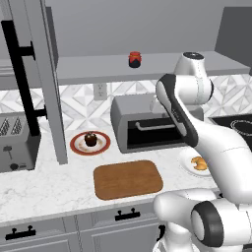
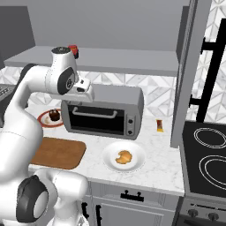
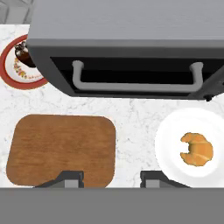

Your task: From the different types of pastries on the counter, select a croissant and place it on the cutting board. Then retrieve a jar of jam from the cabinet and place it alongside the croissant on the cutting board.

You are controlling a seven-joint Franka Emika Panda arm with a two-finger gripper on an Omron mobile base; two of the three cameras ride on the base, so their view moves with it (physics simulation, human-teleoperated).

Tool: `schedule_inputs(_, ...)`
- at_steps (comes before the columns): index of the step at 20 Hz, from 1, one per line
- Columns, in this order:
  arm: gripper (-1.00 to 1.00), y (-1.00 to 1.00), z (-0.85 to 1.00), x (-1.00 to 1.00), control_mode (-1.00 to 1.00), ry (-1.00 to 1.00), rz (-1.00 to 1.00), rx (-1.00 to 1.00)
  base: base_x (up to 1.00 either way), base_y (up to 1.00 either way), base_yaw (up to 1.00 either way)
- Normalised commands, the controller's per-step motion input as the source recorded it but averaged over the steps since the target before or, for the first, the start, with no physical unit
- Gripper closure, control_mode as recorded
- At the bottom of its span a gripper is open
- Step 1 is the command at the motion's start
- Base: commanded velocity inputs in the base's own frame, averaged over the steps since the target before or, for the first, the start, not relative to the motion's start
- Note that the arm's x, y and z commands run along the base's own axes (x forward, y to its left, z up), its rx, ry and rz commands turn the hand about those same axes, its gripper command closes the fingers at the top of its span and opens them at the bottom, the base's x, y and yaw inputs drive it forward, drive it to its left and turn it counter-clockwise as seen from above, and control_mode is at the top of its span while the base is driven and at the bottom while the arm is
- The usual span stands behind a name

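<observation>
Gripper (image 3: 111, 177) hangs high over the counter (image 3: 135, 118), looking straight down, with its two fingers (image 3: 70, 177) apart and nothing between them. Below it, in the hand view, the cutting board (image 3: 61, 148) lies at about 8 o'clock and the croissant (image 3: 197, 149) sits at about 4 o'clock on a white plate (image 3: 175, 131). Board and plate are near each other but not touching.

The croissant looks small and light, much smaller than its plate. I think it is soft and flaky, so a hard squeeze could crush it or break bits off. The best place to hold it seems to be the fat middle, across the narrow way, not the thin curled ends. A soft pinch should be enough.

At 11 o'clock in the hand view a cupcake (image 3: 24, 54) sits on a red-rimmed plate (image 3: 11, 70). It is dark brown, not the one to take. A grey toaster oven (image 3: 131, 43) stands at 12 o'clock.

The jar of jam (image 1: 135, 59) stands on the cabinet (image 1: 88, 66) shelf, up above the toaster oven. It is tiny, hard and probably smooth, so it may slip. The sides below the red lid look like the place to grab it.
</observation>
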Motion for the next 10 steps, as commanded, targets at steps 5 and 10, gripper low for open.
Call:
schedule_inputs(5, -1.0, 0.0, -0.07, 0.02, -1.0, 0.07, 0.02, -0.04, 0.0, 0.0, 0.0)
schedule_inputs(10, -1.0, 0.0, 0.11, 0.0, -1.0, -0.12, 0.01, 0.0, 0.0, 0.0, 0.0)
